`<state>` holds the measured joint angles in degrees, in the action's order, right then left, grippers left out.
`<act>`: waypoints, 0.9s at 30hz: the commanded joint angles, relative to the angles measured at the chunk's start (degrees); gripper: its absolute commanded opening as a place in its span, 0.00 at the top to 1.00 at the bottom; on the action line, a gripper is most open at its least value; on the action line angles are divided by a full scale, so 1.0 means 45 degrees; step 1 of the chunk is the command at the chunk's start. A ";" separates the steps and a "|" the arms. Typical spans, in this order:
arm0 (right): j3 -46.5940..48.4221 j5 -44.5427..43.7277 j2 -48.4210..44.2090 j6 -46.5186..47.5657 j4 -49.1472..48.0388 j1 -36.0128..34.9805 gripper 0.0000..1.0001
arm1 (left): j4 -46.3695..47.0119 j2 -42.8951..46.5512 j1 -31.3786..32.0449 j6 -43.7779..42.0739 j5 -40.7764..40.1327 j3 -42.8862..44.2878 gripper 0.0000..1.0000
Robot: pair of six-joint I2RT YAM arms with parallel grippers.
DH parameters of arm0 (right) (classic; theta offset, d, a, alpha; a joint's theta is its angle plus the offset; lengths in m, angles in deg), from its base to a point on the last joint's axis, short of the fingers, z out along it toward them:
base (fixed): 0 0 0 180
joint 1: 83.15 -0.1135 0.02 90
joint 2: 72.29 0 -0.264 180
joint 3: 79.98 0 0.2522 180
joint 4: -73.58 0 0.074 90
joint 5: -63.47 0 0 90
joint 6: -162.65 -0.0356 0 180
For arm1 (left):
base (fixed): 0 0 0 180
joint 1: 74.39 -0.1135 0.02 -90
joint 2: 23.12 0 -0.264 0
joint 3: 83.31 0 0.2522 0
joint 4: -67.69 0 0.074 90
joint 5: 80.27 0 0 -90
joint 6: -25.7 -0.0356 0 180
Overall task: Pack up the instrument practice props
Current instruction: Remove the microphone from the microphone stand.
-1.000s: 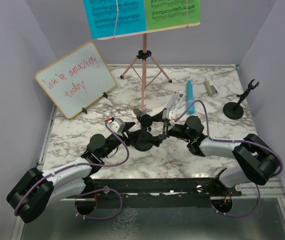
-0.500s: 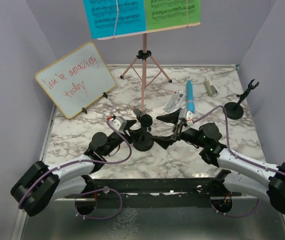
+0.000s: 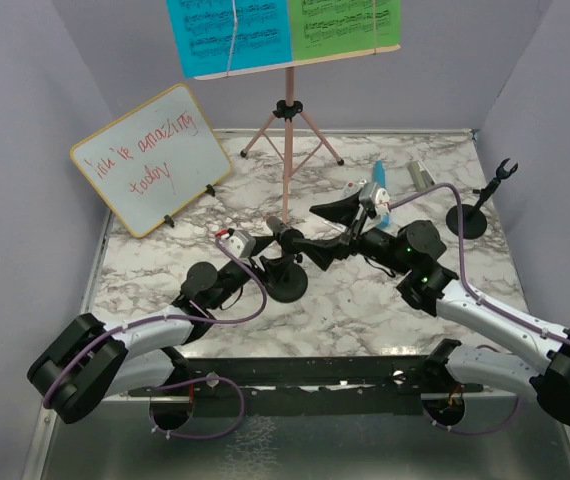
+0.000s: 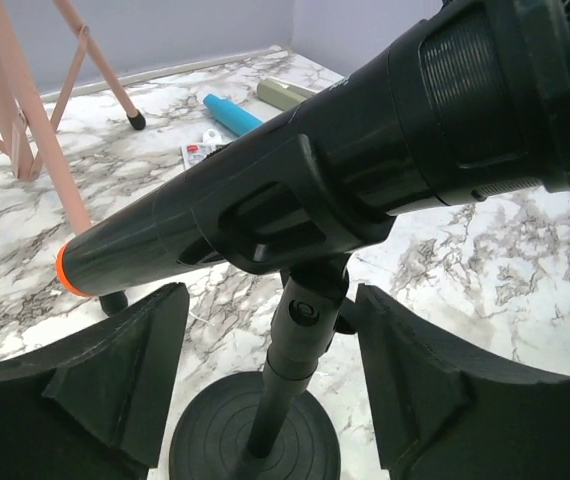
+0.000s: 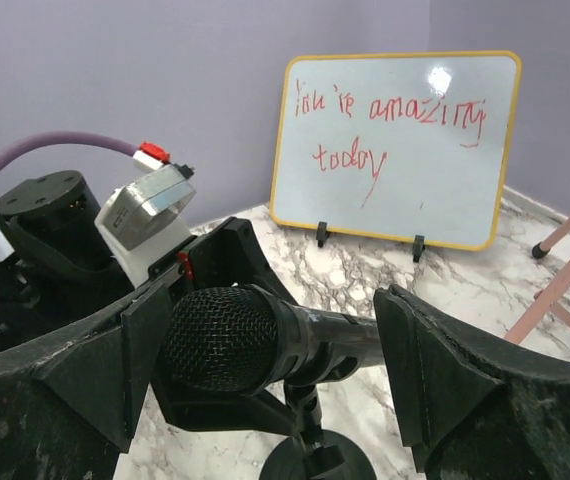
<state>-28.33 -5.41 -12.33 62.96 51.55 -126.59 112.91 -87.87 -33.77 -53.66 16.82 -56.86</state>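
table: marble top (image 3: 365,300), all the gear sits on it
pink stand (image 3: 287,150): upright at the back, blue sheet (image 3: 225,35) and green sheet (image 3: 345,25) on its tray
right gripper (image 5: 275,310): jaws spread wide either side of the black mic (image 5: 235,335) head, no squeeze
left gripper (image 4: 270,320): jaws apart, flanking the holder (image 4: 255,445) stem
black mic: resting in that holder, mid-table
blue mic (image 4: 230,112): flat on the table, further back
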 commanded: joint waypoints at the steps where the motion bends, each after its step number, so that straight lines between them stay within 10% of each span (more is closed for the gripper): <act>1: 0.0469 -0.0459 0.0378 -0.0175 0.1111 -0.0054 0.11 | 0.0631 -0.0175 0.0050 0.0187 0.0047 0.0286 0.15; 2: 0.0423 -0.0532 0.0385 -0.0097 0.1234 -0.0054 0.12 | 0.0656 -0.0183 0.0047 0.0168 0.0033 0.0303 0.03; 8: 0.0132 -0.1315 -0.0116 0.0310 0.2283 -0.0054 0.16 | 0.0896 -0.0471 0.0047 0.0099 0.0045 0.0400 0.02; 27: 0.0896 -0.0704 -0.0166 0.2851 0.5433 -0.0054 0.21 | 0.3294 -0.1843 0.0039 0.0973 0.0747 -0.0029 0.33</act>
<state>-24.90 -10.24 -15.69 71.26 66.30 -126.99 120.60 -94.08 -33.77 -51.65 17.19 -56.36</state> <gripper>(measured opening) 0.801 0.696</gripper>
